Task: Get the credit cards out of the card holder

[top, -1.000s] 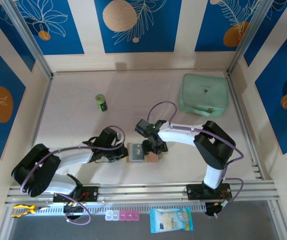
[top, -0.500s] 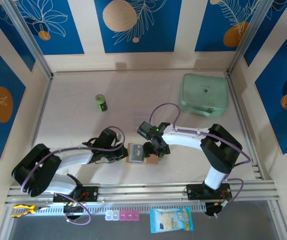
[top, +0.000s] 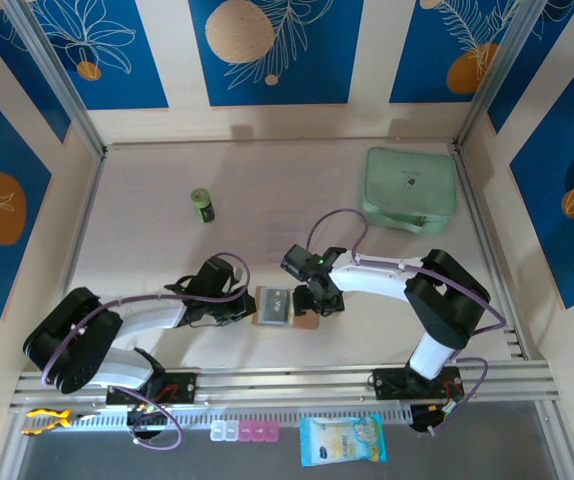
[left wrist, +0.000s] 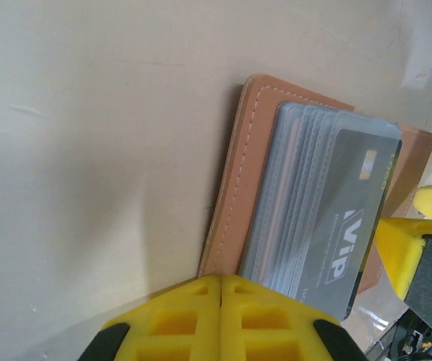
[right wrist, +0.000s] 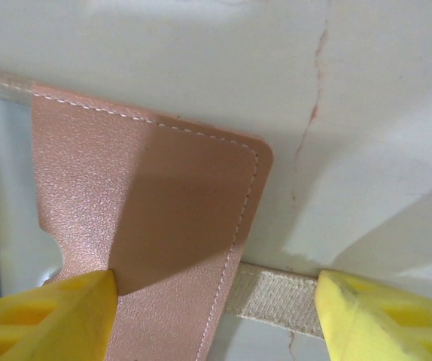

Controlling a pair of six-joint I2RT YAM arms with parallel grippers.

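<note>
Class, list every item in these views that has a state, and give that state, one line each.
Card holder: open, lying flat.
VIP card: inside the holder, not yet taken out.
Left end effector: shut, at the holder's edge.
Right end effector: open, over the holder's far side.
Green case: closed.
</note>
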